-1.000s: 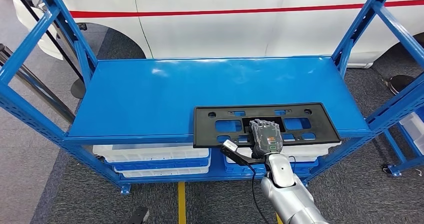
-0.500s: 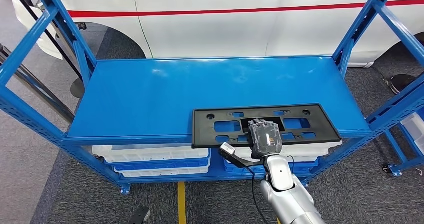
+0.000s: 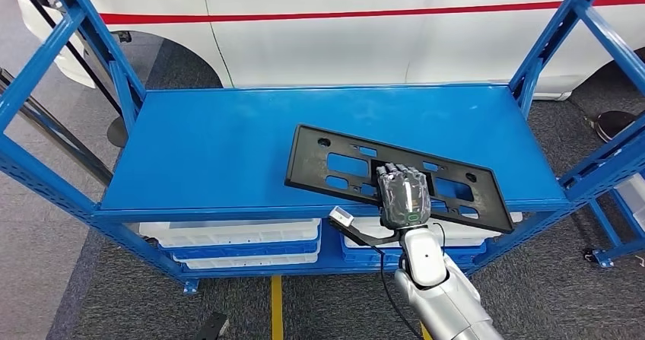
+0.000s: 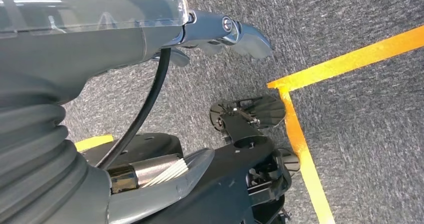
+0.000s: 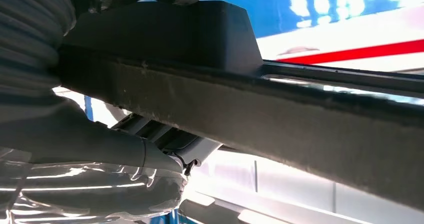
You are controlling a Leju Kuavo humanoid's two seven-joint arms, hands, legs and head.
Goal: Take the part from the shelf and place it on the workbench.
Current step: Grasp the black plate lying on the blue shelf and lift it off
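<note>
One part [image 3: 357,166] is all I count on the blue shelf [image 3: 220,150]: a flat black rectangular frame with several cut-out windows and small round holes near its corners. It sits skewed, its near long edge over the shelf's front lip. My right hand [image 3: 403,197] grips that near edge, fingers curled over the top and thumb beneath. My left hand [image 4: 220,31] hangs over the grey carpet; I cannot tell how far open it is. Several white bins [image 3: 236,237] sit on the level below.
</note>
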